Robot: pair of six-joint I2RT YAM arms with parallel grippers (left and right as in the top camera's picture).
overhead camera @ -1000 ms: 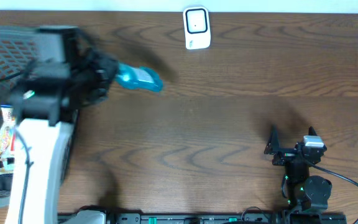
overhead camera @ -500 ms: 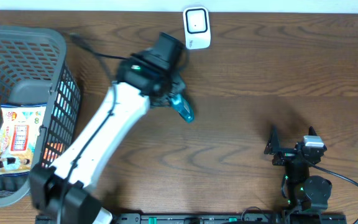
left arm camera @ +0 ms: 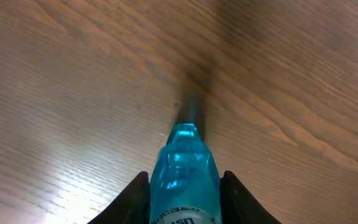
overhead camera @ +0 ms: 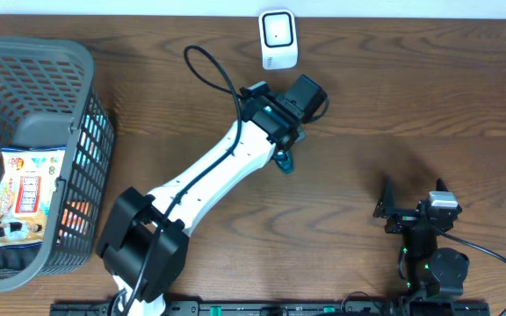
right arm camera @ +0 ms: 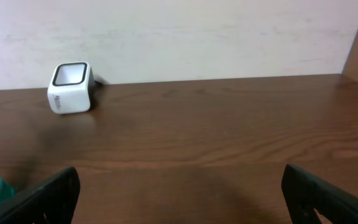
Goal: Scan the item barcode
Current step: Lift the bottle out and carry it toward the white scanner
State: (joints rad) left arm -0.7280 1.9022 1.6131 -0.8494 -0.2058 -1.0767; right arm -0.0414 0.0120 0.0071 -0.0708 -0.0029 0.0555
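1. On my overhead feed the left gripper (overhead camera: pixel 283 151) sits just toward 12 o'clock from the middle of the table (overhead camera: pixel 393 96), with the white arm running back toward 7 o'clock.
2. Its fingers (left arm camera: pixel 135 200) are partly closed and clamp the blue bottle (left arm camera: pixel 185 177) from both sides, touching it. The bottle's narrow end points away from the wrist, toward the wood.
3. From above I see only the bottle's tip (overhead camera: pixel 285 161), poking out at the gripper's 6 o'clock side. I cannot tell whether it touches the table.
4. The white scanner (overhead camera: pixel 278 39) stands at 12 o'clock from the bottle, near the far edge and well apart from it.
5. The grey basket (overhead camera: pixel 33 53) is at 9 o'clock, with a snack packet (overhead camera: pixel 26 189) lying inside.
6. The right gripper (overhead camera: pixel 411 193) rests at 4 o'clock, fingers spread wide and holding nothing. Its camera looks across the wood to the scanner (right arm camera: pixel 71 88).
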